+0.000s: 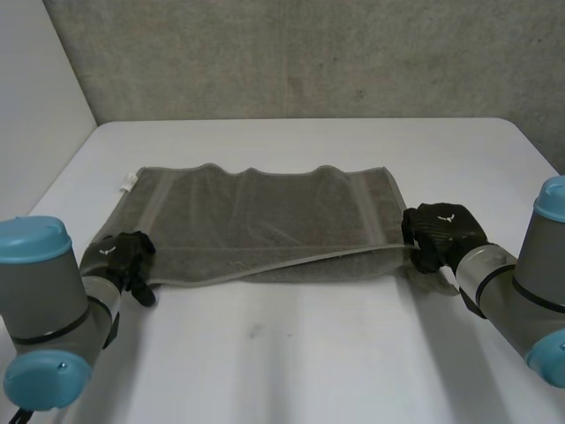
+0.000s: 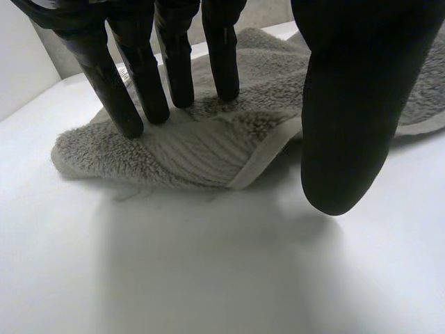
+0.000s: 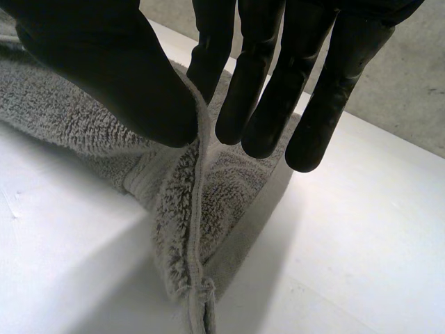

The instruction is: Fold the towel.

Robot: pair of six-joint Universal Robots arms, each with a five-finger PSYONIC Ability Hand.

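Observation:
A grey towel (image 1: 265, 221) lies folded across the middle of the white table (image 1: 309, 353). My left hand (image 1: 124, 252) is at its near left corner. In the left wrist view, straight fingers (image 2: 128, 90) rest on top of that corner of the towel (image 2: 201, 146), and the thumb (image 2: 348, 125) hangs apart above bare table. My right hand (image 1: 446, 230) is at the near right corner. There the thumb (image 3: 125, 76) and fingers pinch the towel's (image 3: 188, 202) top edge, which is raised off the layer below.
A small white tag (image 1: 128, 184) sticks out at the towel's far left corner. A grey wall (image 1: 309, 53) stands behind the table. Bare table runs along the front between my two arms.

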